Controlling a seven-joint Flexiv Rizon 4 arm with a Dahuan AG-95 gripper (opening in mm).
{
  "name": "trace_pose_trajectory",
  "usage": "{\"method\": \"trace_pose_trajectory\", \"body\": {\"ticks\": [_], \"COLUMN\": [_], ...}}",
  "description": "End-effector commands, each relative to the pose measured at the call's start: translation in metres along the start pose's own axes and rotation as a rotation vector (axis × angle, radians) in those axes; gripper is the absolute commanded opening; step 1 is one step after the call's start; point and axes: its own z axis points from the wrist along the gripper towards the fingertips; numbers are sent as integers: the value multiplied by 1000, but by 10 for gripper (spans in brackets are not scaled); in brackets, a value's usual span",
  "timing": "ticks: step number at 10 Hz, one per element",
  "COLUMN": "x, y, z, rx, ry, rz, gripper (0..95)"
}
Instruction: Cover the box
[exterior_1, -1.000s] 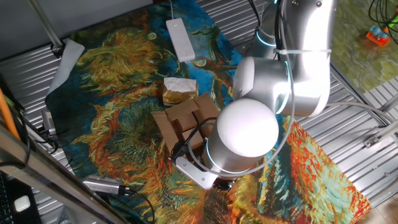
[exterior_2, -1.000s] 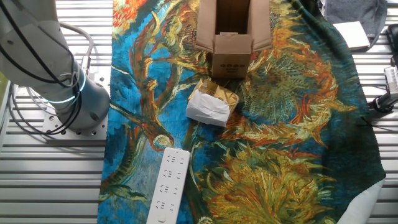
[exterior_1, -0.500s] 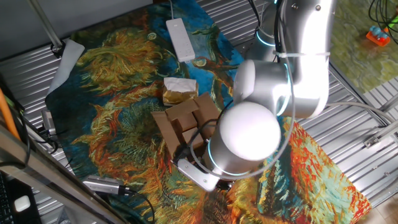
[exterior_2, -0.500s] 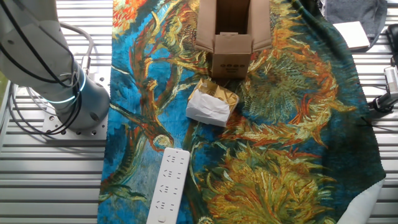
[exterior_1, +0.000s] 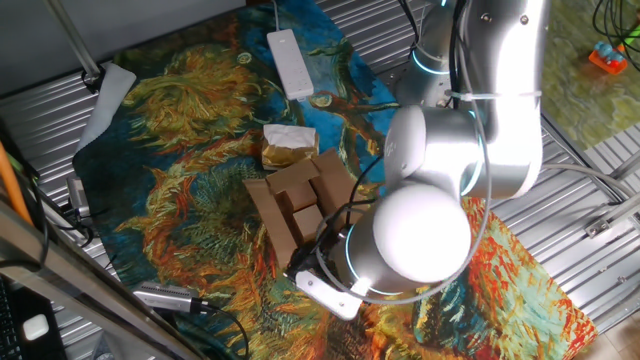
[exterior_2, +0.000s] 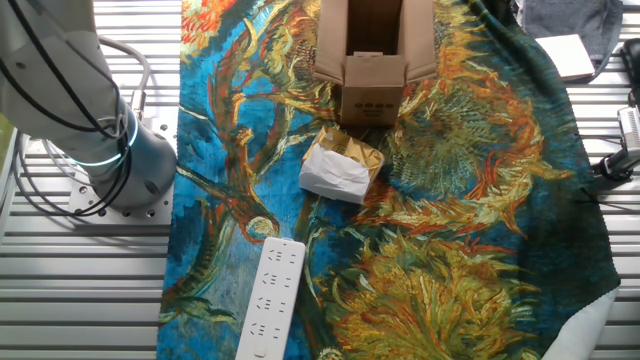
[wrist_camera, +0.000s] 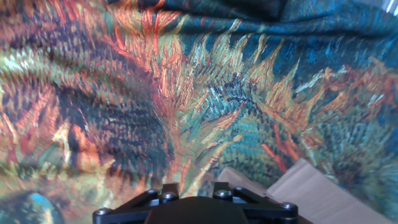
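**Box open on the printed cloth, arm over its lower right**

The box (exterior_1: 300, 200) sits mid-frame in one fixed view, on the painted-pattern cloth (exterior_1: 190, 120) that covers the worktop (exterior_1: 60, 130). Flaps stand spread open; in the other fixed view the box (exterior_2: 372, 62) is at the top edge, its near flap upright. The crumpled paper packet (exterior_2: 342, 167) lies just beside the box, toward frame centre. A white power strip (exterior_2: 270, 300) lies at the lower left of that view, well apart.

The arm's large joint (exterior_1: 420, 235) hangs over the box's lower right side, partly hiding the hand. The hand view shows mostly cloth, with a cardboard flap edge (wrist_camera: 311, 190) at lower right. Fingers are visible at the bottom of the hand view, slightly open.
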Motion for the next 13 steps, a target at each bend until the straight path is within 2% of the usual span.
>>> {"method": "trace_pose_trajectory", "body": {"ticks": [1, 2, 3, 5, 7, 11, 13], "x": [3, 2, 1, -4, -6, -9, -9], "y": [-1, 0, 1, 5, 12, 13, 14], "z": [-1, -3, -6, -9, -5, -1, 8], "rx": [-22, -30, -47, -57, -63, -78, -96], "ry": [-14, -20, -27, -30, -36, -43, -61], "rz": [19, 26, 40, 65, 90, 106, 117], "gripper": [190, 380, 380, 380, 380, 380, 380]}}
